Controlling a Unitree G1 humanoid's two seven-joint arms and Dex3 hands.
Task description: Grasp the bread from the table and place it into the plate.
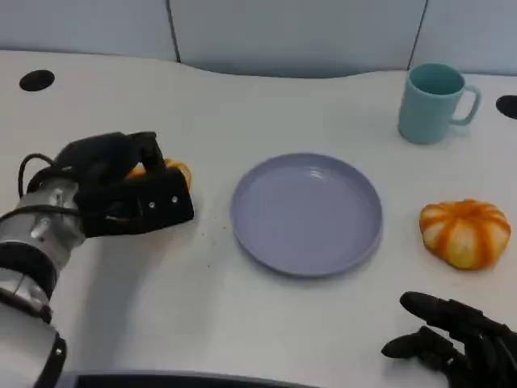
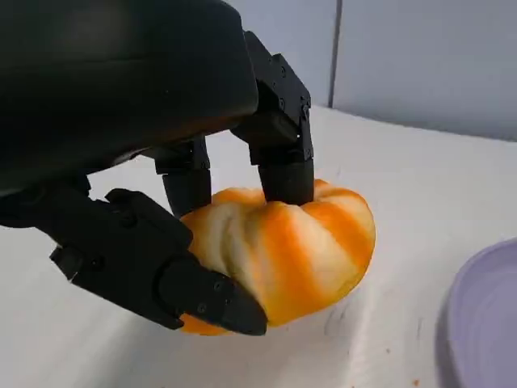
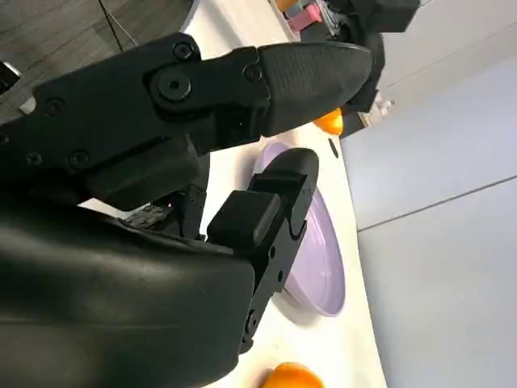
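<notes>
A round bread with orange and white stripes (image 1: 175, 170) (image 2: 283, 246) lies on the white table left of the lavender plate (image 1: 307, 212). My left hand (image 1: 121, 190) grips it: fingers (image 2: 279, 153) press on its top and the thumb (image 2: 161, 271) wraps its near side. It looks to be resting on the table. A second striped bread (image 1: 465, 232) sits right of the plate. My right hand (image 1: 460, 339) rests at the table's near right corner, fingers apart and holding nothing. In the right wrist view the plate (image 3: 319, 267) lies beyond its fingers (image 3: 275, 218).
A teal mug (image 1: 434, 101) stands at the back right, handle to the right. Two dark cable holes sit in the table, at the far left (image 1: 36, 79) and the far right (image 1: 507, 105). A grey partition wall runs behind the table.
</notes>
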